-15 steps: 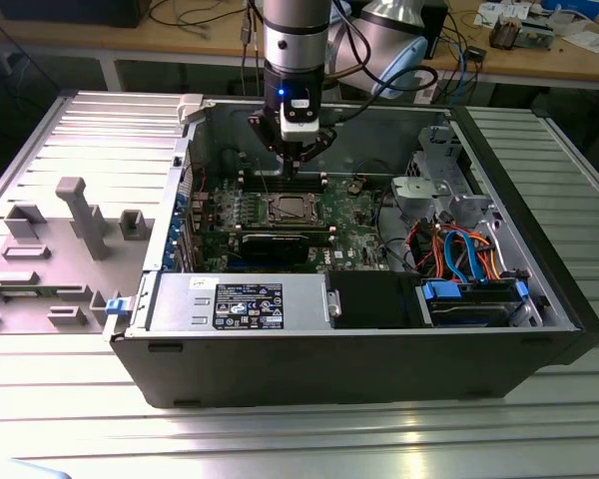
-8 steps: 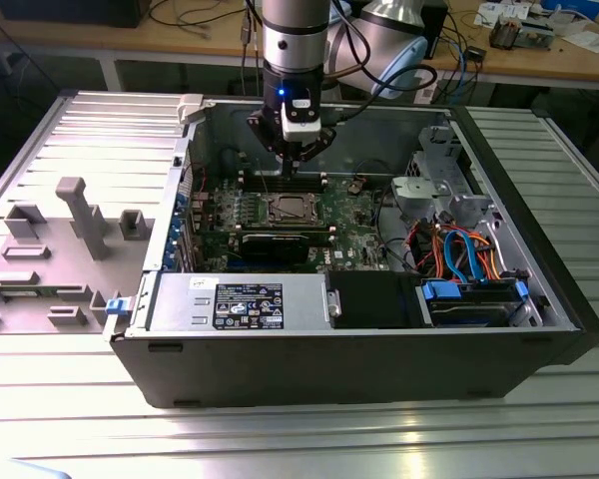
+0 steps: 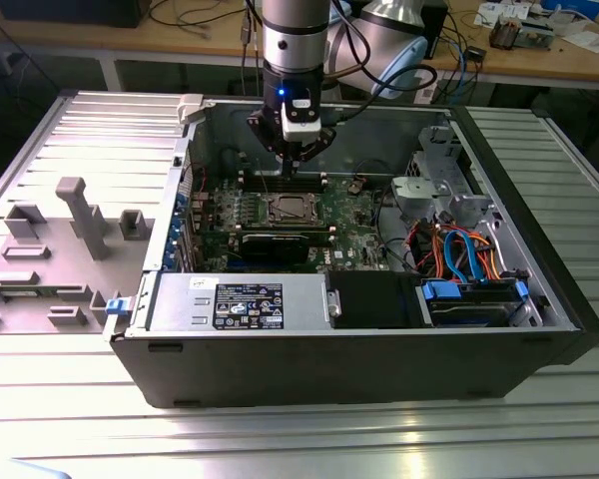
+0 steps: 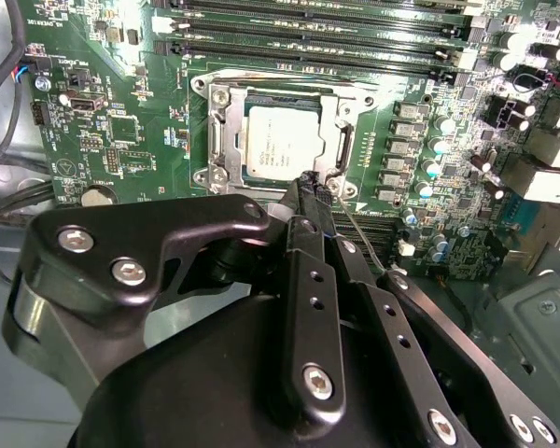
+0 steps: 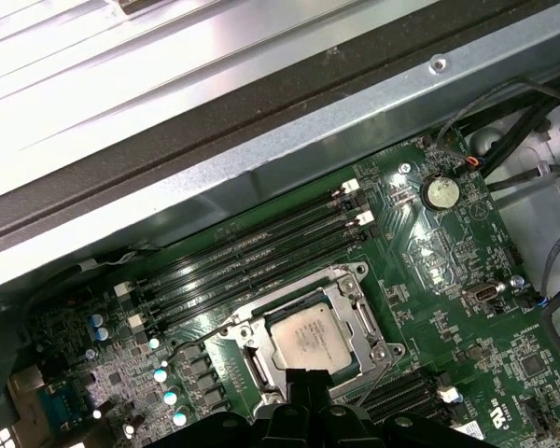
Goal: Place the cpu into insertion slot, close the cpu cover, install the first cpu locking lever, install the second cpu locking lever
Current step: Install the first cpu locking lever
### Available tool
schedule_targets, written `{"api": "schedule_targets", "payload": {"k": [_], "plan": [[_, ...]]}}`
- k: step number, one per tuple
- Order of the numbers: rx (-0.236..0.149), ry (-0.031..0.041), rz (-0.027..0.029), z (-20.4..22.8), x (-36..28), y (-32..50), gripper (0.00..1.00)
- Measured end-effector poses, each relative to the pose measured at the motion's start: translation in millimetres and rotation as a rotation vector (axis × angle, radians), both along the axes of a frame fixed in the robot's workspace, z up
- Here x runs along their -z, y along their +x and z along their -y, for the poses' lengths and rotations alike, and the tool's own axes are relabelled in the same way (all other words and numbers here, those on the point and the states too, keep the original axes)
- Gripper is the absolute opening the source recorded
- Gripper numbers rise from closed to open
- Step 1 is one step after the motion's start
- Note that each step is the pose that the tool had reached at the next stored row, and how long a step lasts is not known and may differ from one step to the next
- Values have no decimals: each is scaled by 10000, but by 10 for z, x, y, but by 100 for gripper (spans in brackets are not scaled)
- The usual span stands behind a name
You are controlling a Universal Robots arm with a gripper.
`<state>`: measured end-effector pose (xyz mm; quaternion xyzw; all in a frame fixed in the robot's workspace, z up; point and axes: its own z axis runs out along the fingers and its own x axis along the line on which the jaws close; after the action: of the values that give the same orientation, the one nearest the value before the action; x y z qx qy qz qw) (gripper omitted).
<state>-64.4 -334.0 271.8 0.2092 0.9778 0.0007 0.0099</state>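
Second wrist view shows the small flat square cpu with its silver-grey metal top (image 4: 278, 140) lying seated in the square insertion slot (image 4: 246, 121). The thin silver metal cpu cover (image 4: 222, 140) is folded down around it, so the chip shows through the cover's window. The black gripper (image 4: 310, 185) hovers at one corner of the socket, its fingers (image 4: 303, 245) drawn together into a narrow point. A thin metal lever rod (image 4: 359, 233) slants away from that corner just beside the tips; whether they pinch it I cannot tell. Long black memory slots (image 4: 308, 42) lie near the socket on the green motherboard (image 4: 103, 140). In the exterior view the board sits inside an open dark computer case (image 3: 329, 369), which rests on a ribbed metal table (image 3: 280, 439).
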Motion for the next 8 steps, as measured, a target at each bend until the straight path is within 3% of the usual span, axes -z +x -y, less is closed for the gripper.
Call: {"api": "schedule_targets", "payload": {"k": [8], "plan": [[-707, 0, 0, 0, 0, -1, 11]]}}
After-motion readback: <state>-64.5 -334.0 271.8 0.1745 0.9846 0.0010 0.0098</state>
